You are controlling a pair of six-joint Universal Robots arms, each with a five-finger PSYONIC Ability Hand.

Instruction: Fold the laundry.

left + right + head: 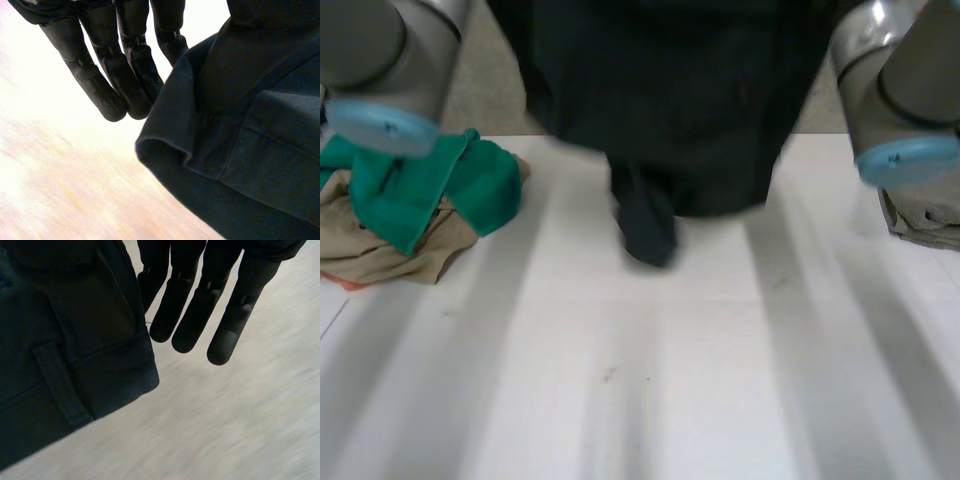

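A dark, near-black garment [670,100] hangs in the air between my two arms, and its lowest fold [645,235] hangs clear above the white table [670,400]. In the left wrist view my left hand [115,75] points its straight fingers down, with a hemmed edge of the garment [240,130] pinched at its inner side. My right hand [200,305] stands the same way, fingers straight, holding the edge with a belt loop [65,350] at its inner side. The thumbs are hidden behind the cloth.
A green cloth [430,185] lies on a tan garment [380,250] at the table's left. A folded grey-beige cloth [925,215] sits at the right edge. My left arm [380,60] and right arm [900,80] frame the hanging garment.
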